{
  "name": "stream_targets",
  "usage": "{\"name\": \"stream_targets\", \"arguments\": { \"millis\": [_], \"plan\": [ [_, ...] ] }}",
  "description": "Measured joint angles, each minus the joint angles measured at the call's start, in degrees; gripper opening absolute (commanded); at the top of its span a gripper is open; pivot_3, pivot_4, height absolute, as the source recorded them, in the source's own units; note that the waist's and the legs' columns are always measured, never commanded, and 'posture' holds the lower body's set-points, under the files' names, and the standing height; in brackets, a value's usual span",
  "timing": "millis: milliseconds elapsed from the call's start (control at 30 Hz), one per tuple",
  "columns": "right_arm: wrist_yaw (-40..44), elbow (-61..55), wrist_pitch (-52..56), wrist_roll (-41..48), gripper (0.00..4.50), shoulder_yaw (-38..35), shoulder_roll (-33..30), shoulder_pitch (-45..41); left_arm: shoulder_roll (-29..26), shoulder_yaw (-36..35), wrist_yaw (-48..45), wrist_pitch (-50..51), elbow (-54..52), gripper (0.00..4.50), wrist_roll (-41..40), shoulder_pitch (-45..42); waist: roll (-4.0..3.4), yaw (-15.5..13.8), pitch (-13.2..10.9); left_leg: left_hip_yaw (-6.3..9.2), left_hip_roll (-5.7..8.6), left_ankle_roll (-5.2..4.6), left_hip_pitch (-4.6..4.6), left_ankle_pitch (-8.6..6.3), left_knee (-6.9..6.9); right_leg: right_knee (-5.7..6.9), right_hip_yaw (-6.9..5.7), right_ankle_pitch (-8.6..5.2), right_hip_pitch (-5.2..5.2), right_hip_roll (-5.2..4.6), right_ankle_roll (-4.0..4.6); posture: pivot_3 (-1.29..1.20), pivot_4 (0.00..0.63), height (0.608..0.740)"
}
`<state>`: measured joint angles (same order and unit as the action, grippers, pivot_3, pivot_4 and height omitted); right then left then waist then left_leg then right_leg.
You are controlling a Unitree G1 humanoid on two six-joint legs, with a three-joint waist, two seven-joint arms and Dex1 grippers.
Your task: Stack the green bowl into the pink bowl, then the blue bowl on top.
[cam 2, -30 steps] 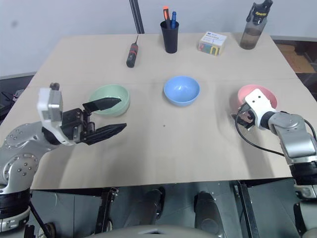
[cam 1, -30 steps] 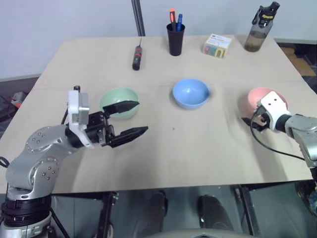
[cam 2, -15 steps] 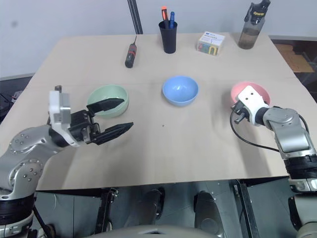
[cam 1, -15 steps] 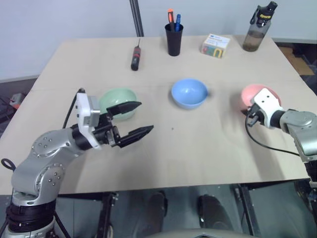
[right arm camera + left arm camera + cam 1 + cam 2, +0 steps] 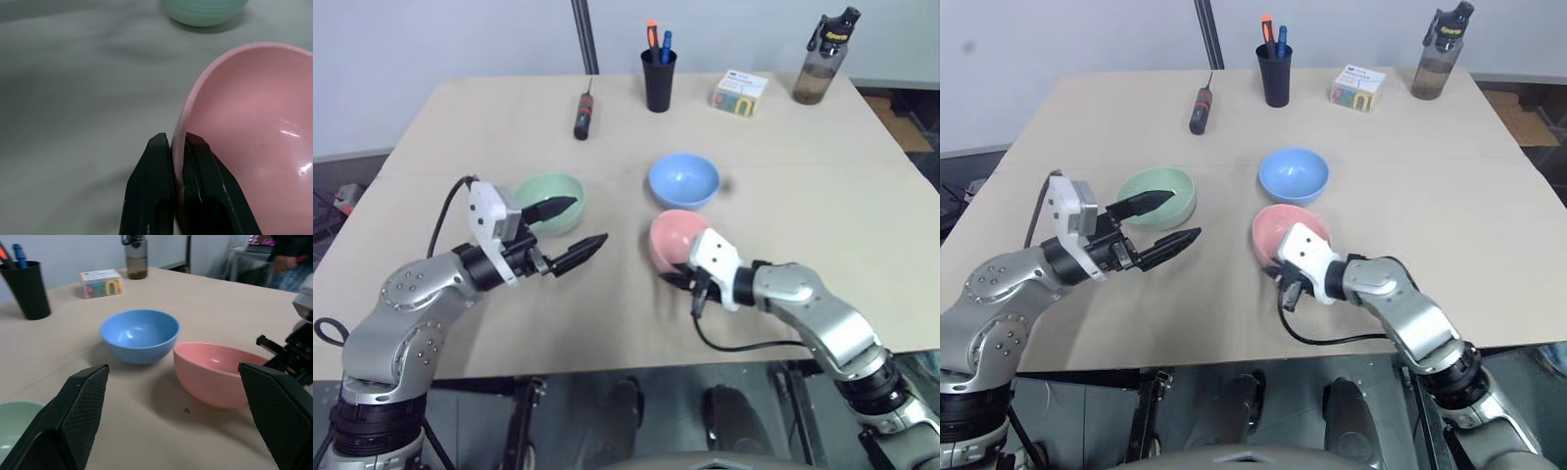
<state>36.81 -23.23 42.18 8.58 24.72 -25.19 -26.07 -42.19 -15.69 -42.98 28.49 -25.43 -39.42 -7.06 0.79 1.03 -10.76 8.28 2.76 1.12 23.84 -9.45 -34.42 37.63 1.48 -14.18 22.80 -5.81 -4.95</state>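
Three bowls: green and blue sitting mid-table, pink held just over it, none stacked yet.
Pink bowl: small round salmon-pink plastic bowl (image 5: 674, 241) held just over the table near the front centre, just in front of the small round sky-blue plastic bowl (image 5: 684, 180), tilting a little.
Right gripper (image 5: 177, 147): black fingers pinching together on the pink bowl's near rim, one inside, one outside.
Green bowl: small round mint-green plastic bowl (image 5: 548, 201) lying to the left of the pink one, a clear gap between them.
Left gripper (image 5: 570, 233): jaws standing wide apart, holding nothing, hovering right over the green bowl's near edge, pointing across toward the pink bowl.
Nearer arm: left one, judging by position, for the green bowl.
Key relation: green bowl's rim lying just behind and under the open jaws; the stack target held to their right.
Room: bare tan tabletop (image 5: 460, 127) between bowls; black pen cup (image 5: 659, 76), screwdriver (image 5: 581, 114) well back; front table edge well in front of the pink bowl.
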Motion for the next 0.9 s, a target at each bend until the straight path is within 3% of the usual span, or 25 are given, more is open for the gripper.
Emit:
{"name": "stream_targets", "arguments": {
  "millis": [100, 167, 200, 233, 267, 400, 533, 567, 767, 900],
  "plan": [
    [0.92, 2.42, -0.17, -1.98, 0.92, 1.2, -1.35, -2.28, -0.31, -0.92, 2.2, 1.25, -0.06, 4.5, 0.24, 0.13, 0.02, -0.18, 0.01, 0.1, 0.0, 0.01, 0.0, 0.0, 0.02, 0.03, -0.06, 0.08, 0.01, 0.02, -0.07, 0.0, 0.15, 0.74],
    [2.06, 3.07, 0.09, -1.73, 1.83, 1.59, -1.39, -2.23, -0.9, -1.77, 4.02, 1.84, -0.12, 4.5, 1.64, 0.14, 0.01, -0.05, 0.01, 0.08, 0.0, 0.01, 0.01, 0.0, 0.1, 0.0, -0.05, 0.13, 0.04, 0.03, -0.15, 0.0, 0.15, 0.74],
    [2.65, 3.09, 0.17, -1.49, 2.04, 1.64, -1.45, -2.19, -1.09, -1.78, 5.17, 2.0, -0.34, 4.5, 2.86, 0.17, 0.01, -0.01, 0.01, 0.07, 0.0, 0.01, 0.02, 0.0, 0.11, -0.01, -0.04, 0.13, 0.04, 0.03, -0.15, 0.0, 0.15, 0.74],
    [3.05, 3.08, 0.18, -1.34, 2.64, 1.64, -1.54, -2.18, -1.11, -1.73, 6.58, 2.04, -0.6, 4.5, 4.63, 0.36, 0.01, 0.05, 0.01, 0.06, 0.0, 0.01, 0.02, -0.01, 0.11, -0.02, -0.04, 0.13, 0.04, 0.03, -0.15, 0.0, 0.15, 0.74],
    [3.15, 3.07, 0.19, -1.33, 2.74, 1.62, -1.6, -2.18, -1.12, -1.72, 7.18, 2.06, -0.67, 4.5, 5.33, 0.48, 0.01, 0.1, 0.01, 0.06, 0.0, 0.01, 0.02, 0.0, 0.11, -0.02, -0.03, 0.14, 0.04, 0.03, -0.15, 0.0, 0.15, 0.74],
    [4.3, 0.61, 1.4, 1.17, 4.23, -1.36, -2.85, -0.93, -2.4, -0.76, 11.94, 3.83, -2.46, 4.5, 11.48, 1.62, 0.02, 0.0, 0.0, 0.07, -0.01, 0.01, 0.02, 0.0, 0.11, 0.01, -0.04, 0.12, 0.04, 0.03, -0.16, 0.0, 0.15, 0.74],
    [5.32, -5.5, 1.47, 6.67, 4.37, -9.89, -3.29, 1.14, -7.2, 2.93, 15.41, 11.84, -4.97, 4.5, 16.1, 0.97, 0.08, -0.17, -0.03, 0.11, -0.01, 0.01, 0.02, 0.0, 0.1, 0.05, -0.07, -0.01, 0.03, 0.04, -0.39, 0.0, 0.15, 0.74],
    [6.01, -8.38, 1.41, 9.7, 4.37, -13.91, -4.04, 1.94, -11.38, 6.33, 15.55, 15.43, -5.45, 4.5, 18.51, -0.8, 0.11, -0.24, -0.07, 0.13, -0.01, 0.01, 0.04, 0.0, 0.09, 0.03, -0.1, -0.01, 0.03, 0.05, -0.39, 0.0, 0.15, 0.74],
    [6.57, -12.34, 1.11, 14.74, 4.37, -21.01, -6.22, 3.31, -16.84, 19.71, 15.38, 24.06, -4.43, 4.5, 26.02, -12.59, 0.13, -0.13, -0.08, 0.08, -0.02, 0.01, 0.02, -0.01, 0.1, 0.02, -0.09, -0.03, 0.03, 0.06, -0.39, 0.0, 0.15, 0.74],
    [5.99, -12.34, -0.06, 14.87, 4.5, -21.34, -6.85, 4.43, -16.21, 27.69, 14.24, 27.15, -0.44, 3.43, 29.88, -19.87, 0.14, 0.19, -0.13, 0.04, -0.04, 0.0, 0.1, -0.01, 0.14, 0.05, -0.06, -0.01, 0.17, 0.07, -0.41, 0.0, 0.15, 0.74]
  ]
}}
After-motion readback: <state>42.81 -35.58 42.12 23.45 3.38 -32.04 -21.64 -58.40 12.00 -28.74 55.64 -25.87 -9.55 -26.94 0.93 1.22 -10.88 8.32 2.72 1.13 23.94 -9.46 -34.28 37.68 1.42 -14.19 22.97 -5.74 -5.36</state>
